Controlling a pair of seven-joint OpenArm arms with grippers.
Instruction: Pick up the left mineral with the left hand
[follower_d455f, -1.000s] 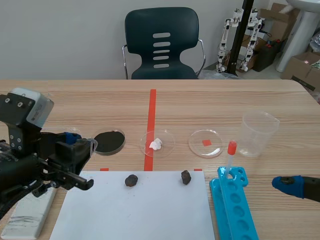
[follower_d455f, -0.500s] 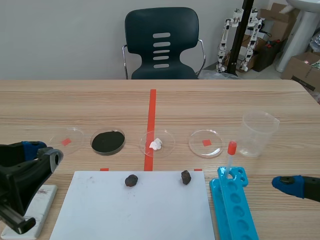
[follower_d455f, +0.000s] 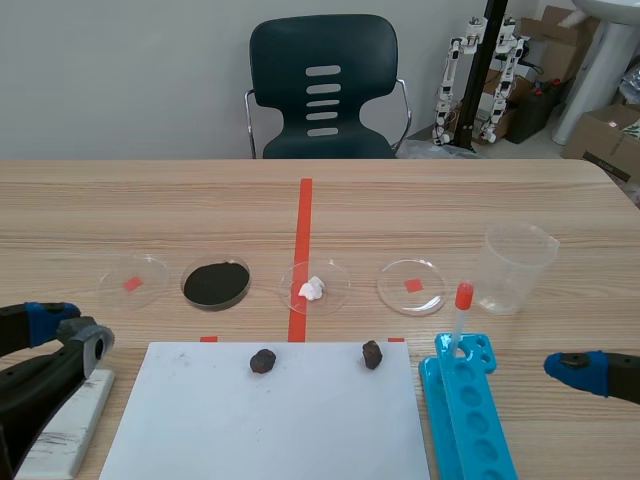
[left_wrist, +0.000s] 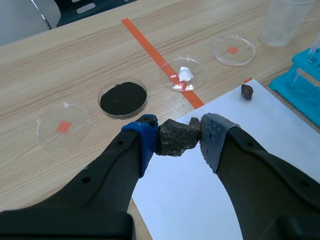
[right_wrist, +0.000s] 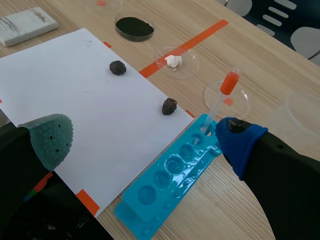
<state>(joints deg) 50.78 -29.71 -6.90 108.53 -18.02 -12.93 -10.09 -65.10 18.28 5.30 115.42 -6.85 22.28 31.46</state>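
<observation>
Two small dark minerals lie on the white paper (follower_d455f: 270, 420): the middle mineral (follower_d455f: 263, 361) and the right mineral (follower_d455f: 372, 354). My left gripper (follower_d455f: 68, 330) hangs over the table's front left, well left of both. In the left wrist view that gripper (left_wrist: 179, 137) is shut on the left mineral, a rough dark rock (left_wrist: 174, 139). A dark bit (left_wrist: 194, 121) peeks out just behind the rock, and the right mineral (left_wrist: 246, 91) lies further ahead. My right gripper (right_wrist: 145, 140) hangs open to the right of the blue tube rack, holding nothing.
Petri dishes line the table behind the paper: one with a red mark (follower_d455f: 133, 280), one with black powder (follower_d455f: 216, 284), one with a white lump (follower_d455f: 314, 287) and one with a red square (follower_d455f: 411, 286). A clear beaker (follower_d455f: 517, 268), a blue tube rack (follower_d455f: 470, 410) and a white slab (follower_d455f: 60, 425) are nearby.
My left arm has risen a little and shifted to the table's front left corner. Both minerals on the paper and the right arm have stayed put.
</observation>
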